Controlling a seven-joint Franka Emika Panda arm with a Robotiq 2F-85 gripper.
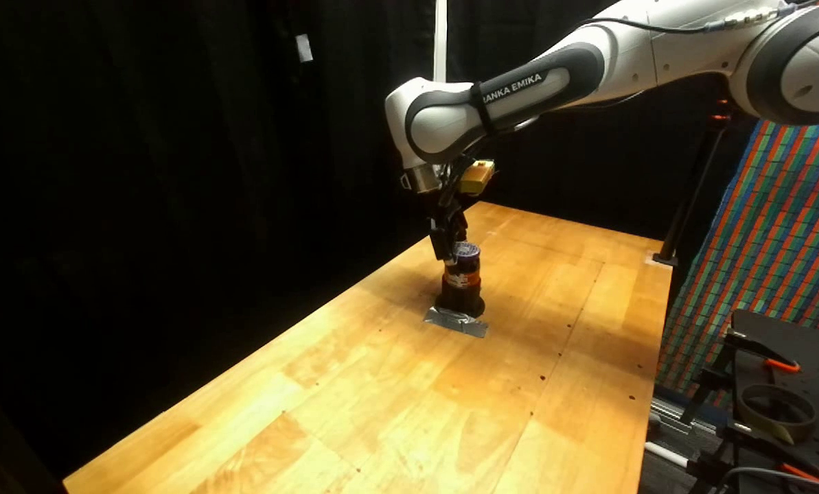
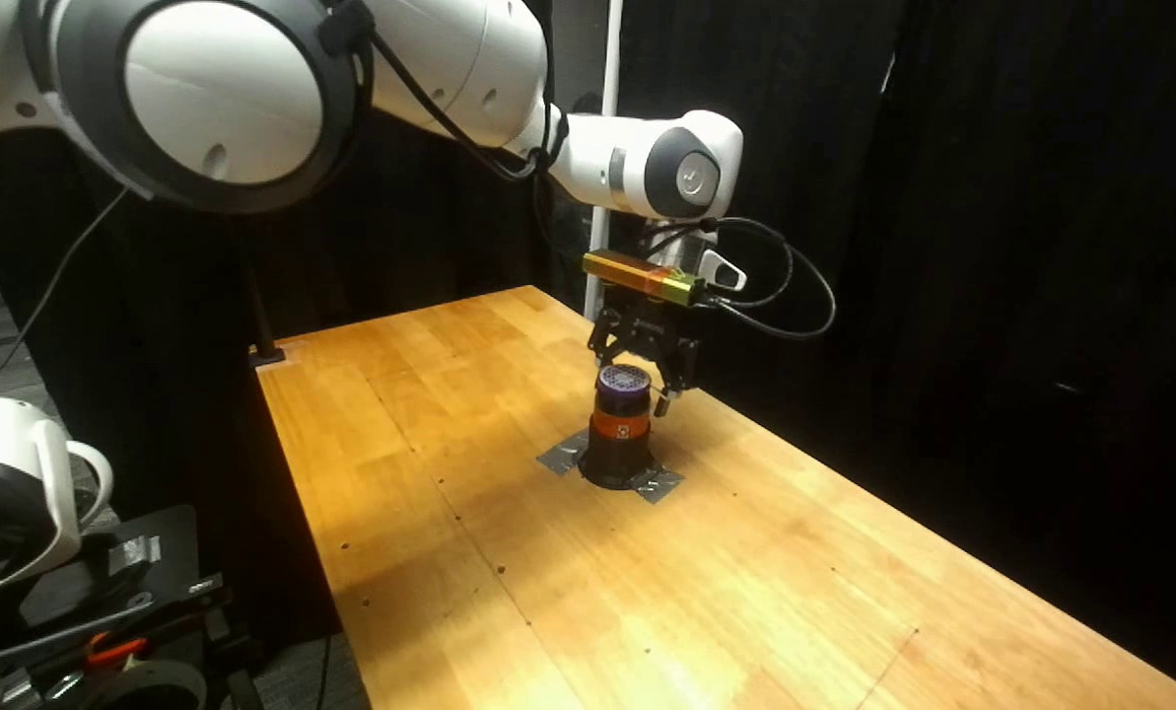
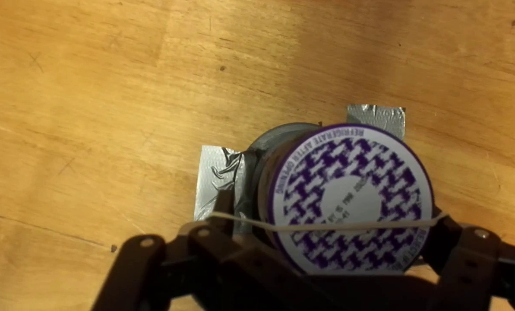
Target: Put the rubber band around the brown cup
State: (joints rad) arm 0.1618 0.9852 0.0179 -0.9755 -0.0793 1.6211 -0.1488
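Note:
The brown cup is a dark jar with an orange label and a purple and white lid; it stands upright in both exterior views [image 1: 462, 276] [image 2: 621, 414]. Its lid fills the middle of the wrist view [image 3: 352, 194]. My gripper [image 3: 334, 214] is open wide, its fingers on opposite sides of the jar's top; it also shows in both exterior views [image 1: 452, 248] [image 2: 635, 380]. A pale rubber band [image 3: 352, 226] is stretched between the fingers. One strand crosses over the lid and bends at the lid's edges. Its other strand is hidden.
The jar stands in a black round base [image 2: 612, 461] held to the wooden table [image 1: 395, 405] by grey tape strips [image 3: 218, 181]. A dark cart [image 1: 793, 357] with a tape roll [image 1: 776, 412] stands beside the table. A white headset [image 2: 16, 444] shows at an exterior view's edge.

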